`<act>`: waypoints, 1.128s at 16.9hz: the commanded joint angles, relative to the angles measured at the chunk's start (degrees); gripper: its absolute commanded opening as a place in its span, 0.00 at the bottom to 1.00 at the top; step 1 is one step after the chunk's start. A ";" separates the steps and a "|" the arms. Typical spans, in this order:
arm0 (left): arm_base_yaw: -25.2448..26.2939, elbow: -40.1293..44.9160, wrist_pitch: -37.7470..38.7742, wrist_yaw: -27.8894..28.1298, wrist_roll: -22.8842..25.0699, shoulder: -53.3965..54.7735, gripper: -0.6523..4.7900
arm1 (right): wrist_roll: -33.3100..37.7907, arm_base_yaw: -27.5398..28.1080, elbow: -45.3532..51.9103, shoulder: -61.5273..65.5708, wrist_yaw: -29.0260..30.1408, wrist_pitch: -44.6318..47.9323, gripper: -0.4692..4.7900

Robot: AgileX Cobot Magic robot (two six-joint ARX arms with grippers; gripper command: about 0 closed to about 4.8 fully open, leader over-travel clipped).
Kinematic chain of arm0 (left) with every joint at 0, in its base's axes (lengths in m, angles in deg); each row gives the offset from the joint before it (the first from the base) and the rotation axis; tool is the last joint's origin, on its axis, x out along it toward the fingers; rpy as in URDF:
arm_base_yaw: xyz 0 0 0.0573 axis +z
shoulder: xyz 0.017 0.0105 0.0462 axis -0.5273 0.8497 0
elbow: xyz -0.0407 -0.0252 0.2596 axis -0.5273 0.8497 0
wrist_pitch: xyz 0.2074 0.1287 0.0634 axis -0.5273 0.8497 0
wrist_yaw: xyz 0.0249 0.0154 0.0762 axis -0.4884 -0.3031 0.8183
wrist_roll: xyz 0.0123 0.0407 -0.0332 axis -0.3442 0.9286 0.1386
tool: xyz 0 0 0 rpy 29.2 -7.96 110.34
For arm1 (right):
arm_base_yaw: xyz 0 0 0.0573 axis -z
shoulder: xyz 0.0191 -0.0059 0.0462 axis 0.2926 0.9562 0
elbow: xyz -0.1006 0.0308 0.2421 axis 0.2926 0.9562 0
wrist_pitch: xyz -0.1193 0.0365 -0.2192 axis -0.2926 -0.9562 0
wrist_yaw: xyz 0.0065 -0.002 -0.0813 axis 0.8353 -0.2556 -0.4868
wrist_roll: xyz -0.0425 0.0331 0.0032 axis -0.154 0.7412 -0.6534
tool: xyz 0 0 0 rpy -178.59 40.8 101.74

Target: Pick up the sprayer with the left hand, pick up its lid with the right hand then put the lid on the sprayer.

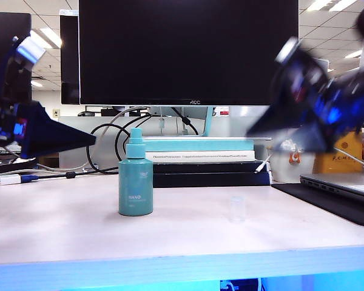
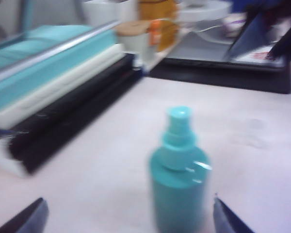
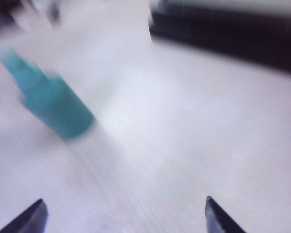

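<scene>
Flanking upright sprayer (image 1: 135,176) & lid (image 1: 237,208), L gripper (image 2: 128,216), R gripper (image 3: 123,216) both gape.

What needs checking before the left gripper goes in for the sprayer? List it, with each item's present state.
1. Sprayer upright on the table: ok.
2. Nozzle bare, lid standing apart on the table to the sprayer's right in the exterior view: ok.
3. Left gripper open, empty, fingertips either side of the sprayer in its wrist view: ok.
4. Left gripper down at bottle height: not ok; the exterior view shows it raised, off to the left.
5. Right gripper open and empty: ok.
6. Right gripper lined up with the lid: cannot tell; its wrist view is blurred and the lid shows only faintly.
</scene>
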 commanded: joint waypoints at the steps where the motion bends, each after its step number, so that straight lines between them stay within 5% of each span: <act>1: -0.48 -1.22 -1.55 -3.15 -1.33 3.13 0.96 | -3.23 -2.86 -0.26 2.38 -4.33 1.09 0.91; 9: -7.10 -7.34 -1.42 -4.44 -1.29 11.06 0.96 | -4.07 -5.29 -0.22 6.64 -5.60 2.36 0.91; 19: -8.46 -10.95 -1.66 -4.83 -1.27 16.79 0.96 | -5.25 -6.19 -0.20 7.37 -5.77 0.55 0.91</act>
